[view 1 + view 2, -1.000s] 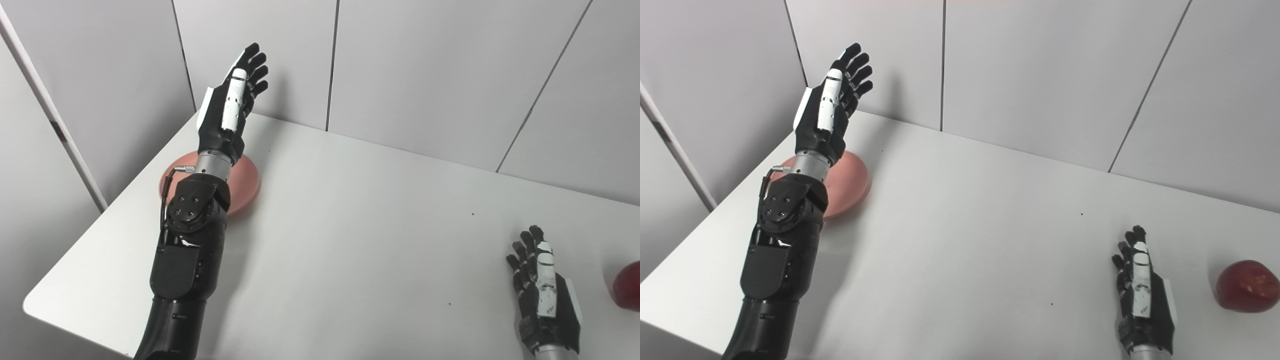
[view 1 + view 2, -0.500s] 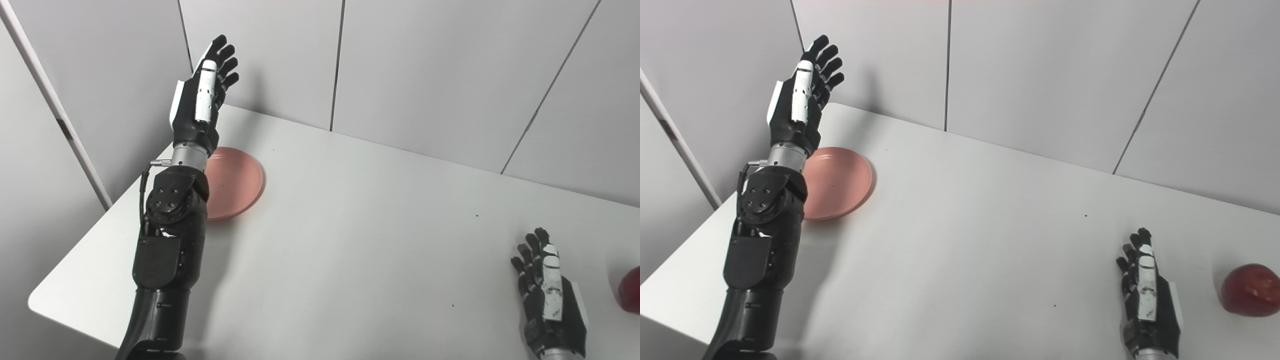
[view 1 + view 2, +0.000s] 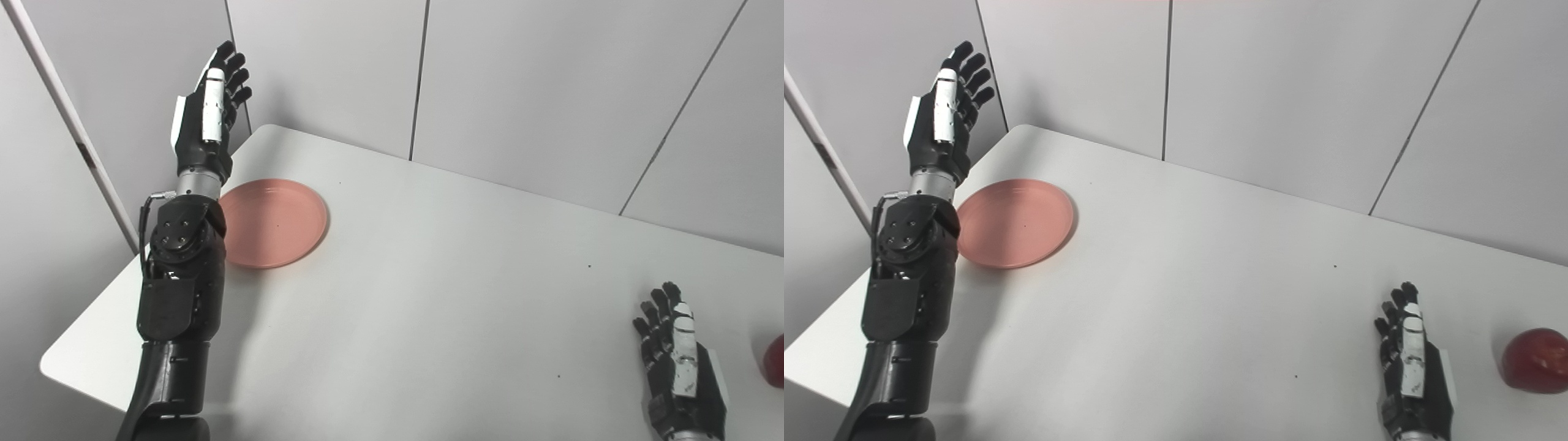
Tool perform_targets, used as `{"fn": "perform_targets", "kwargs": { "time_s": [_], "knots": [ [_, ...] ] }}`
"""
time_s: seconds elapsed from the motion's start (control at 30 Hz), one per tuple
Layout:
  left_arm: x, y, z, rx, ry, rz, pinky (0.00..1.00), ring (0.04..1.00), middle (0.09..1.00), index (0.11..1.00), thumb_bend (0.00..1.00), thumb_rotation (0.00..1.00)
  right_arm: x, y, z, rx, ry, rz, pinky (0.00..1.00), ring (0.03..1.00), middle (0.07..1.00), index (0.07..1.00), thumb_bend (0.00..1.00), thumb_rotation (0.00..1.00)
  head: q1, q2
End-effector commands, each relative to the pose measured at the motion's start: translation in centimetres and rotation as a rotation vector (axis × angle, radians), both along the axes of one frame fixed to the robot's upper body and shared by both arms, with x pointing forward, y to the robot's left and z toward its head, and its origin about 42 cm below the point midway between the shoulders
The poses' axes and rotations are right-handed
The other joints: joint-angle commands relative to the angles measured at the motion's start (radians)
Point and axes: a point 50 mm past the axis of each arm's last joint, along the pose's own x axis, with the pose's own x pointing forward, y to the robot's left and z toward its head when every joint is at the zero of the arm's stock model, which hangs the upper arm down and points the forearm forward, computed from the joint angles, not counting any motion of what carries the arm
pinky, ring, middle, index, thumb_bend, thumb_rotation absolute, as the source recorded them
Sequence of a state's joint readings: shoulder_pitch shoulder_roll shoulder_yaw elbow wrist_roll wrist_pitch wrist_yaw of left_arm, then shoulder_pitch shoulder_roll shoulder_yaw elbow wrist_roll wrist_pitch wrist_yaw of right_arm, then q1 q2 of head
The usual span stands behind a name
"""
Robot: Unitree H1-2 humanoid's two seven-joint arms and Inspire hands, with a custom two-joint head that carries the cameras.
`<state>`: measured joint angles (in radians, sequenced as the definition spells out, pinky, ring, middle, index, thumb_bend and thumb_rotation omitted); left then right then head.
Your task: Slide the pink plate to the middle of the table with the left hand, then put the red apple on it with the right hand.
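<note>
The pink plate [image 3: 274,222] lies flat near the table's far left corner. My left hand [image 3: 208,125] is open and empty, raised above the table's left edge, just left of the plate and apart from it. My right hand [image 3: 1412,367] is open and empty, low at the near right. The red apple [image 3: 1534,360] stands on the table to the right of the right hand, apart from it. In the left eye view the apple [image 3: 775,369] is cut by the picture's edge.
The white table [image 3: 429,294] has a rounded far left corner and a near left edge. Grey wall panels [image 3: 520,92] stand close behind it and along its left side.
My left hand and arm have swung left, off the plate, which now shows almost whole. The camera has shifted a little. The right hand, plate and apple have stayed in place.
</note>
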<state>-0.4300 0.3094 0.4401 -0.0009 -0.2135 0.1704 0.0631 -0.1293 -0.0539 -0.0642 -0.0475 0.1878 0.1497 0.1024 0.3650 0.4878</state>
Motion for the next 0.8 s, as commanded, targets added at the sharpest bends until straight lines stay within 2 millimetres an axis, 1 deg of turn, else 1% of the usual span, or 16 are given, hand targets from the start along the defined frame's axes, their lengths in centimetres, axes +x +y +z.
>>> {"fn": "perform_targets", "kwargs": {
  "time_s": [0.0, 0.1, 0.3, 0.5, 0.77],
  "knots": [
    [-0.1, 1.4, 2.3, 0.045, -0.093, 0.021, 0.91, 0.909, 0.906, 0.882, 0.40, 1.00, 0.3, -0.3, 1.6, 0.003, -0.095, 0.002, 1.00, 1.000, 1.000, 1.000, 0.20, 1.00, 0.000, 0.001],
    [-0.3, 2.3, 1.9, 0.023, -0.097, 0.037, 0.91, 0.905, 0.898, 0.865, 0.39, 1.00, 0.3, -0.4, 1.7, -0.002, -0.099, 0.002, 1.00, 1.000, 1.000, 1.000, 0.20, 1.00, 0.002, 0.001],
    [-0.9, 3.5, 1.2, 0.007, -0.088, 0.053, 0.92, 0.905, 0.899, 0.871, 0.40, 1.00, 0.4, -0.5, 1.7, -0.002, -0.106, 0.007, 1.00, 1.000, 1.000, 1.000, 0.19, 1.00, 0.004, 0.003],
    [-1.5, 4.2, 0.5, 0.004, -0.062, 0.076, 0.93, 0.912, 0.906, 0.884, 0.41, 1.00, 0.2, -0.4, 1.8, 0.003, -0.099, 0.001, 1.00, 1.000, 1.000, 1.000, 0.19, 1.00, 0.006, 0.005],
    [-2.1, 4.7, -0.6, 0.011, -0.024, 0.088, 0.90, 0.905, 0.896, 0.865, 0.39, 1.00, 0.3, -0.4, 1.9, 0.005, -0.099, -0.004, 1.00, 1.000, 1.000, 1.000, 0.18, 1.00, 0.008, 0.008]
  ]
}}
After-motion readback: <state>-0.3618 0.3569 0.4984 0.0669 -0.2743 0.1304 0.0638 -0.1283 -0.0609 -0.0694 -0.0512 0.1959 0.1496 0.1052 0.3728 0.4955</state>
